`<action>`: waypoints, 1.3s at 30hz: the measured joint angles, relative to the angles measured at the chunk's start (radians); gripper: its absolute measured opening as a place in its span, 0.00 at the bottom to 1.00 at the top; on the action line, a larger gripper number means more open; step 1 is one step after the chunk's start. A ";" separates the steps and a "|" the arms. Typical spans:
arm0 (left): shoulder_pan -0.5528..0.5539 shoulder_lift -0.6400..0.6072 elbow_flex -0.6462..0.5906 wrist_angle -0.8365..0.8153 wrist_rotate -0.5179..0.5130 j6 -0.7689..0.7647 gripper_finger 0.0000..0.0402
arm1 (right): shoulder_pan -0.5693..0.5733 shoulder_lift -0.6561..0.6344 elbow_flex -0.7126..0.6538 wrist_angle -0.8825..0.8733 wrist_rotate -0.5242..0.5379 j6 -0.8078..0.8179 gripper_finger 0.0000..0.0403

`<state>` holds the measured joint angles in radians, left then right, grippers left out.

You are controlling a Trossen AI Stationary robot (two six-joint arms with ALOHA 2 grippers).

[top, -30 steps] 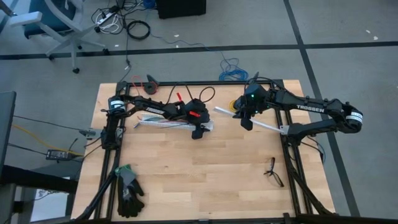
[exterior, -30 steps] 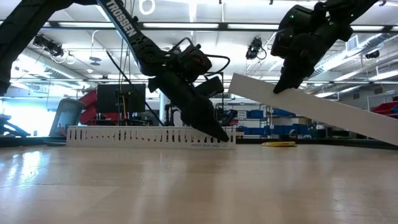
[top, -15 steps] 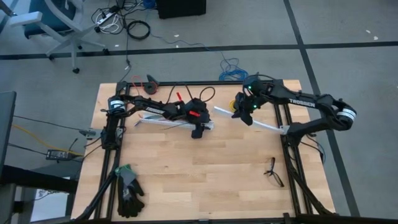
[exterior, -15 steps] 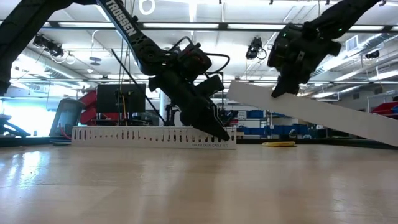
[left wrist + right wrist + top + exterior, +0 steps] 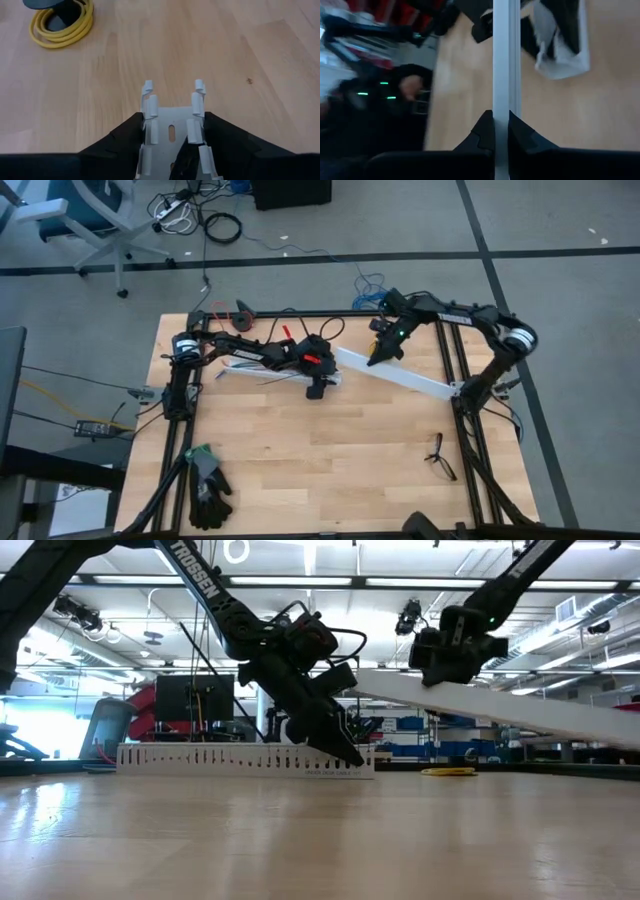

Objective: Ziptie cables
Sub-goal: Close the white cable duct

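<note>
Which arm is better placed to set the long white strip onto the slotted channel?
Right. Its hand is shut on the strip; the left hand is shut on the channel's end.

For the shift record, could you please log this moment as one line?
left gripper: shut on slotted channel | right gripper: shut on white cover strip, one end raised | yellow wire spool: untouched

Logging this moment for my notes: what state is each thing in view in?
Left tool: shut on the slotted channel.
Slotted channel: flat on the table, gripped at one end.
Right tool: shut on the white strip.
White strip: held up off the table, tilted.
Yellow wire coil: lying on the table, untouched.
Gloves: lying at the table's corner.
</note>
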<state>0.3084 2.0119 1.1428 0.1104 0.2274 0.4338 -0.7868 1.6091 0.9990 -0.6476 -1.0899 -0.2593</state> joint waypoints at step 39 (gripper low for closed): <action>0.031 -0.005 -0.002 -0.032 -0.047 0.033 0.51 | -0.030 0.369 0.138 -0.153 0.025 -0.154 0.08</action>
<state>0.3393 2.0071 1.1412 0.0784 0.1806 0.4671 -0.8164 1.9778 1.1370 -0.8007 -1.0652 -0.4132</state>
